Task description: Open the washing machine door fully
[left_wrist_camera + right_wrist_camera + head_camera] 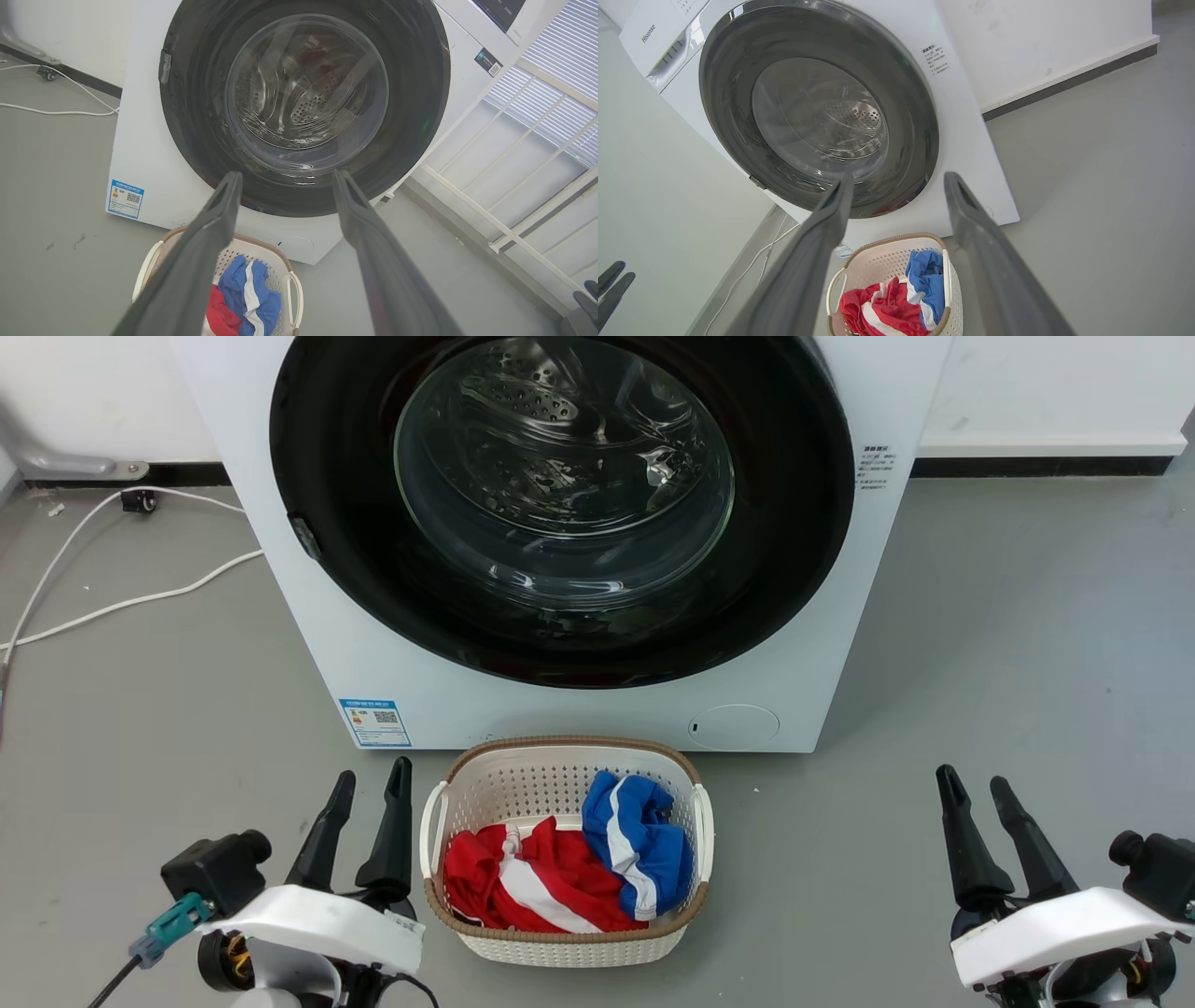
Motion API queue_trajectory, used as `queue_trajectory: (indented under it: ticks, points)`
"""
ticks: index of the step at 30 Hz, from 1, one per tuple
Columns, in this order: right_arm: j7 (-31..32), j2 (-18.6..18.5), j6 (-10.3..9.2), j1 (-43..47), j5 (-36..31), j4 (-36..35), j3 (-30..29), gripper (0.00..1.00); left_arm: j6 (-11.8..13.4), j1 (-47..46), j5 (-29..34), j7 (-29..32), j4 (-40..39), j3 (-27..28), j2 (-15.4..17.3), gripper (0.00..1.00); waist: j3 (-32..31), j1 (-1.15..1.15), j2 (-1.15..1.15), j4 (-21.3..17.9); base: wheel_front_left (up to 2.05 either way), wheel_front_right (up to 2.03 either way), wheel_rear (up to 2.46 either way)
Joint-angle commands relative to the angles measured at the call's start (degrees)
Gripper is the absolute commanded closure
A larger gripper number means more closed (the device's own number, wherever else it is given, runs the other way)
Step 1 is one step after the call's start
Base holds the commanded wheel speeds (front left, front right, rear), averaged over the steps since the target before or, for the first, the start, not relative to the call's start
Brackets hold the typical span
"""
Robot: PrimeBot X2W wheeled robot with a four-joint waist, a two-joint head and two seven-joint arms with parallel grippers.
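The white washing machine stands straight ahead on the grey floor. Its round glossy black door with a clear glass bowl at centre lies flat against the front, shut. A small latch piece sits on the door's left rim. My left gripper is low at the left, open and holding nothing, well short of the machine. My right gripper is low at the right, also open, nothing between its fingers. The door fills the top of the left wrist view beyond that gripper, and the door lies beyond the right gripper.
A white laundry basket with a brown rim holds red and blue clothes, right in front of the machine between my grippers. White cables run over the floor at the left. A white railing stands to the machine's right.
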Motion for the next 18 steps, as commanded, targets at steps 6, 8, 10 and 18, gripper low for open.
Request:
queue_trajectory:
  ticks: [6,8,10,18]
  points:
    - [0.5,0.2,0.01,1.0,-6.5,-2.7,-0.2,0.0,0.0,-1.3,5.8,-1.4,-0.2,-1.1,1.0,0.0,-0.2,0.0,0.0,-0.2,0.0,0.0,0.0]
    - [0.6,0.3,0.01,1.3,-7.7,-3.2,-0.2,0.0,0.1,-1.3,7.1,-1.7,-0.1,-1.4,1.2,0.0,-0.2,0.0,0.0,-0.2,0.0,0.0,0.0]
    - [0.5,0.3,0.01,1.6,-8.9,-3.6,-0.1,0.0,0.2,-1.3,8.4,-2.0,0.0,-1.5,1.4,0.0,-0.2,0.0,0.0,-0.2,0.0,0.0,0.0]
    - [0.2,0.4,0.01,2.6,-13.7,-5.0,-0.3,0.0,1.2,-0.9,13.2,-3.2,0.5,-1.7,2.0,0.0,-0.6,0.0,0.0,-0.3,0.0,0.0,0.0]
